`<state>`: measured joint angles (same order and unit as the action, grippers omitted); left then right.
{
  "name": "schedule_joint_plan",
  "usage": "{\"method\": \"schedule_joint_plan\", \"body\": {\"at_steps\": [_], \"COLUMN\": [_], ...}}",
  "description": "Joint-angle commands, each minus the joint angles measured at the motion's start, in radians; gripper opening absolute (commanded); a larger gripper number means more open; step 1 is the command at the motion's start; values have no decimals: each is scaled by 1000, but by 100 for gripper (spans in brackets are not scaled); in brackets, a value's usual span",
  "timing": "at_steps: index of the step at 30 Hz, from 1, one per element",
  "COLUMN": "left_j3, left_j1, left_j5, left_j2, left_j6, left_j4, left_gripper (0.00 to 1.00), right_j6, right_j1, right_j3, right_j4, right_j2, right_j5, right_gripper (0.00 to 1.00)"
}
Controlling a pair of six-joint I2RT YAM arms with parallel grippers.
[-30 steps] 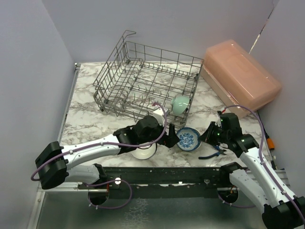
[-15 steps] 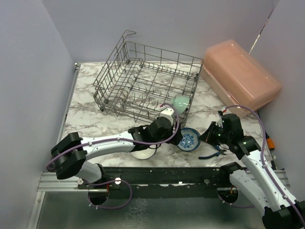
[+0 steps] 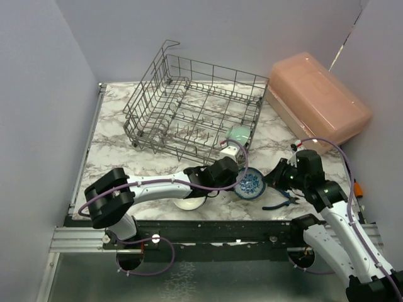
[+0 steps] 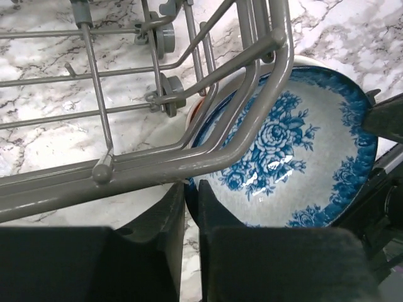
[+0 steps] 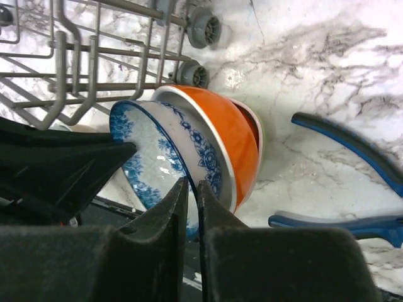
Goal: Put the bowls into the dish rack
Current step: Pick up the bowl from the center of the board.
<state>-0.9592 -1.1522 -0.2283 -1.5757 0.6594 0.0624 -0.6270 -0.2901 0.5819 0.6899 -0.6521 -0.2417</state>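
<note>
Both clamped: left gripper (image 4: 191, 207) and right gripper (image 5: 191, 195) pinch opposite rims of the blue bowl (image 3: 250, 184), tipped against the orange bowl (image 5: 233, 138) just outside the dish rack (image 4: 157, 165) corner, likely a handover for loading.

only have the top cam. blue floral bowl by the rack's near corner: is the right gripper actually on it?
Observer: Yes. In the right wrist view the right gripper pinches the rim of the blue-patterned bowl.
Operator: anything under that bowl?
Observer: An orange bowl. The blue one is nested inside it.
Operator: and the left side?
Observer: In the left wrist view the left gripper has its fingers nearly together on the same bowl's rim. A dish rack wire crosses in front of the bowl.
</note>
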Motion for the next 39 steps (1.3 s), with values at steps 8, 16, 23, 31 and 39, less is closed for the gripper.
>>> {"method": "schedule_joint_plan", "body": {"at_steps": [8, 16, 23, 31, 39], "left_j3": [-6, -4, -13, -15, -17], "left_j1": [-10, -11, -10, -10, -6], "left_j5": [-41, -61, -64, -62, -23], "left_j2": [81, 171, 205, 227, 251], "left_j6": [-9, -1, -2, -16, -47], "left_j4": [-54, -59, -58, -59, -59], "left_gripper": [0, 0, 0, 19, 78], "right_j6": [37, 71, 88, 101, 108], "right_j1": [-5, -6, -6, -5, -5], "right_j3": [65, 64, 61, 86, 96], "right_j4": [-47, -48, -92, -104, -124], "right_j2": [22, 15, 29, 14, 4], "right_j5": [-26, -72, -124, -112, -97], "right_gripper": [56, 60, 46, 8, 0]}}
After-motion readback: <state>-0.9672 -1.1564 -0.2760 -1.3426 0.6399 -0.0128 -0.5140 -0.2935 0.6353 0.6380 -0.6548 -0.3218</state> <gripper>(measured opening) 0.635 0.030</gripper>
